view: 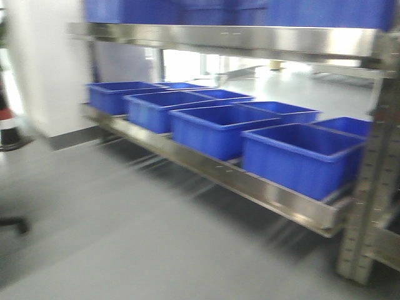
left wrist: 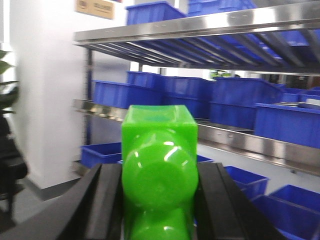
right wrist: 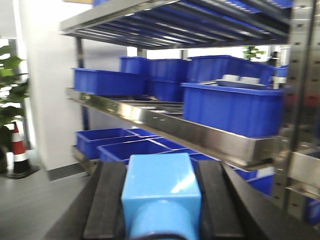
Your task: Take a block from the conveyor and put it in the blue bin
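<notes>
A green block [left wrist: 159, 165] is clamped between the jaws of the left gripper [left wrist: 159, 210]; a pale blue block [right wrist: 161, 187] is clamped likewise by the right gripper [right wrist: 161, 215]; both are judged light, rigid, glossy and slippery, best held on flat opposite sides; open blue bins [view: 300, 156] are ranged beyond on a steel shelf [view: 250, 181]; no conveyor is shown.

The front view looks down, close, at the lowest shelf of the steel rack [view: 250, 181] and its blue bins [view: 294, 165], which both wrist views face level from farther back, taking in upper shelves.
</notes>
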